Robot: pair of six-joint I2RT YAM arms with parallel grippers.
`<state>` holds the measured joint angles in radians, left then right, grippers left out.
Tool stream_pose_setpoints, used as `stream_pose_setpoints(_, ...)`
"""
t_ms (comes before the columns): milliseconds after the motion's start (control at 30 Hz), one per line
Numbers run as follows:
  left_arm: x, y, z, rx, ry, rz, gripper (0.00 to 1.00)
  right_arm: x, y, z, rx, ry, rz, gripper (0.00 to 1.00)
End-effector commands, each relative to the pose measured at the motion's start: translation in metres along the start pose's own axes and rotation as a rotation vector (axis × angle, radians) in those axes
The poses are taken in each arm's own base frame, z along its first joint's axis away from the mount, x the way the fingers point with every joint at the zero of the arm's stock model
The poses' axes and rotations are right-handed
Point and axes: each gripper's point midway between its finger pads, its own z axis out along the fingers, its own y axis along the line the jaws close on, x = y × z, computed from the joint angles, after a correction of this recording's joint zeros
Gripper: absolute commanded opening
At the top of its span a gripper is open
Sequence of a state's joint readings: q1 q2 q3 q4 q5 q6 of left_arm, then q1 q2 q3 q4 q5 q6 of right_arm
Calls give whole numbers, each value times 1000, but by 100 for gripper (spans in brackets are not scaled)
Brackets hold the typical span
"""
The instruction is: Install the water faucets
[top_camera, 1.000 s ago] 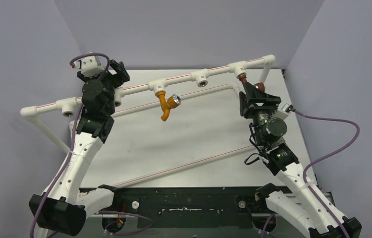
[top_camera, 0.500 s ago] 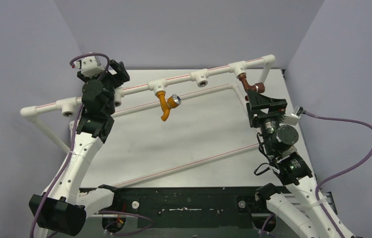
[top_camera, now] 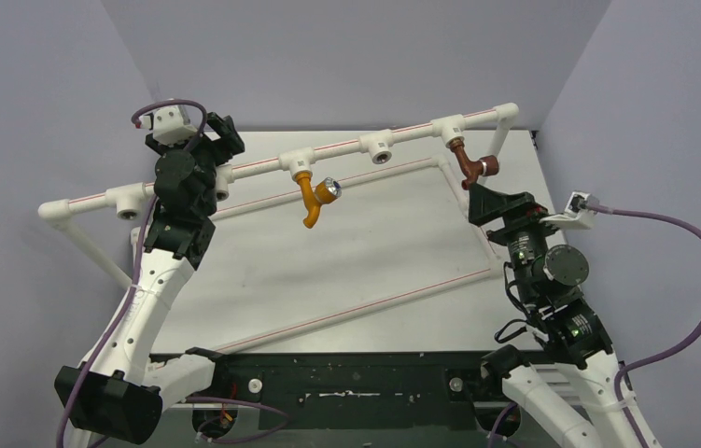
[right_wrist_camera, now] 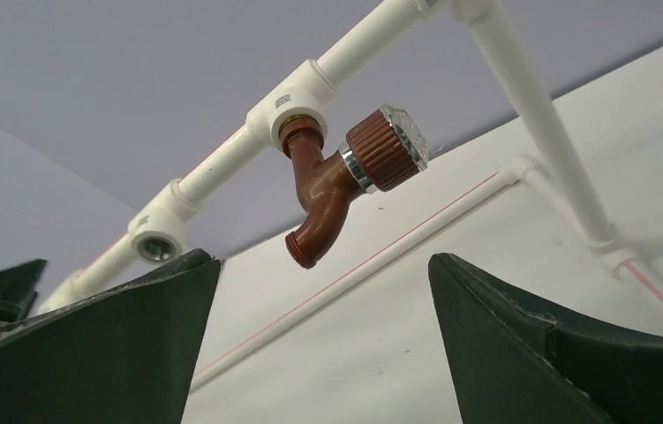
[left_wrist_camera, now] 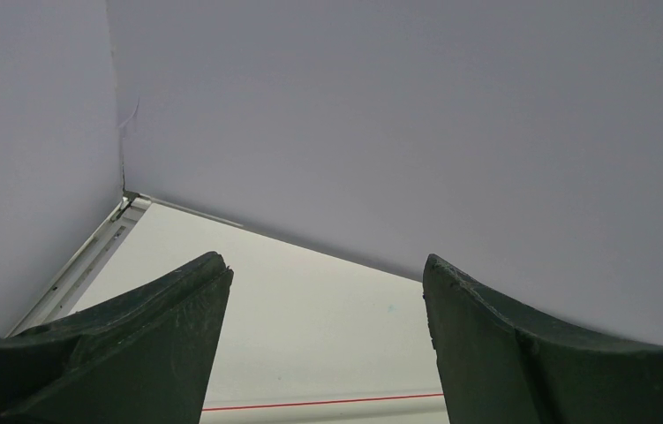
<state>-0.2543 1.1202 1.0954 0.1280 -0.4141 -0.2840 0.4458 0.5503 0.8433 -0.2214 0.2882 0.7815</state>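
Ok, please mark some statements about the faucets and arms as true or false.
The red-brown faucet is fitted in a socket of the white pipe. True.
The right jaws are shut on it. False: they are open, apart from it.
The left jaws hold the orange faucet. False: it hangs from a pipe socket.
The left jaws are open and hold nothing. True.
Every pipe socket has a faucet. False: the middle socket, between the two faucets, is empty.

Red-brown faucet; orange-yellow faucet; white pipes, seemingly red-striped.
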Motion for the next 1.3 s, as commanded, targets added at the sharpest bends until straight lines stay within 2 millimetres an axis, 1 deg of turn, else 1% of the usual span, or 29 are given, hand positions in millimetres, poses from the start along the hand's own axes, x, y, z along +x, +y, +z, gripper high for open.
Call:
stream_pose_setpoints(0,114,29,-22,-55,364,152,77,-39,17,-4,-82,-103,-373,94)
stream_pose_setpoints(100,114,28,-22,-54,364,151,78,-43,22,-1,-113,-99,-561,96)
stream_pose_setpoints(233,115,28,-22,-52,366,151,78,-46,25,3,-157,-98,-823,92)
stream_pose_setpoints(333,116,28,-21,-52,368,152,78,-44,34,2,-233,-104,-1043,92)
stream_pose_setpoints(400,116,28,-21,-52,369,150,78,-38,44,-2,-306,-85,-1197,92)
stream_pose_setpoints(533,116,28,-21,-51,369,150,78,-25,51,-1,-392,-32,-1454,92)
stream_pose_setpoints(633,116,28,-21,-51,370,150,78,-2,53,0,-480,39,-1606,92)
stream_pose_setpoints(667,116,28,-21,-50,370,150,78,2,53,1,-492,39,-1652,92)
stream_pose_setpoints(833,117,28,-21,-51,371,151,78,6,41,16,-413,3,-1876,93)
stream_pose_setpoints(967,117,28,-21,-52,373,152,78,4,33,30,-295,-16,-2028,93)
stream_pose_setpoints(1133,117,27,-21,-48,373,149,78,-4,31,42,-160,-82,-2133,90)
stream_pose_setpoints(1267,116,27,-21,-47,371,147,78,-4,26,50,-74,-92,-2197,89)
